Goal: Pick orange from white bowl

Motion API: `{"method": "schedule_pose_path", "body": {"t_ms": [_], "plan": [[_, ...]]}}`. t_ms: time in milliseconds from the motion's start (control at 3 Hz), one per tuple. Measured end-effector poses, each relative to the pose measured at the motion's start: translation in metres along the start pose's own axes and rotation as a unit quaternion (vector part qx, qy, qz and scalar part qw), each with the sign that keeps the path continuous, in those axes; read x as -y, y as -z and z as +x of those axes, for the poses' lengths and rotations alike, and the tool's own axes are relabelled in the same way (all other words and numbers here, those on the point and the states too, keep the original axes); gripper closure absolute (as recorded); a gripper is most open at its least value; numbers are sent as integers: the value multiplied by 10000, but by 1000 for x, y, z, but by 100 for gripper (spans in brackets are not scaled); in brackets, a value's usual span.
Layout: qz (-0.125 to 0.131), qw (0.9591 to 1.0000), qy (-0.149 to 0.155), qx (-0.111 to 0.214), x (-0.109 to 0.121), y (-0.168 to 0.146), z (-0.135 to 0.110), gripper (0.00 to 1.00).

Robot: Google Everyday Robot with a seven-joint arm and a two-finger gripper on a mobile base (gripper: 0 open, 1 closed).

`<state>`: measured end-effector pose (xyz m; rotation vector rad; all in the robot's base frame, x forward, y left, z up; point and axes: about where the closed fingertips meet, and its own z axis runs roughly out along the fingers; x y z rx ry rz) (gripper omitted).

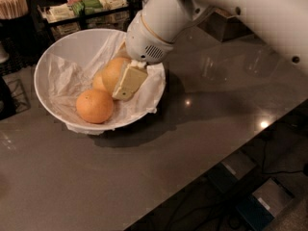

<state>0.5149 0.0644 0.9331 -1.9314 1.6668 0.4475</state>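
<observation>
Inside the white bowl (79,43), the fingers (130,83) of the gripper (114,84) clasp the orange (110,70) between them.

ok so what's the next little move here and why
Probably a short, slow lift straight up. The gripper is down inside the white bowl, set against the orange. The deeper-orange fruit and a smaller pale fruit lie close beside it, so pulling sideways would likely knock them.

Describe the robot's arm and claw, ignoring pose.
The arm is glossy white, thick and tubular, with small dark holes; its rounded wrist has a thin tan ring and a vent grille. The claw, inside the white bowl, is pale cream and flat-sided.
</observation>
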Motion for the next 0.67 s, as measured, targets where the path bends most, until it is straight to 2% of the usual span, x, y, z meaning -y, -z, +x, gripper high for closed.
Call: {"method": "schedule_pose_path", "body": {"t_ms": [333, 667], "plan": [[139, 9993, 257, 237, 2, 26, -10, 100], [139, 9993, 257, 237, 2, 26, -10, 100]]}}
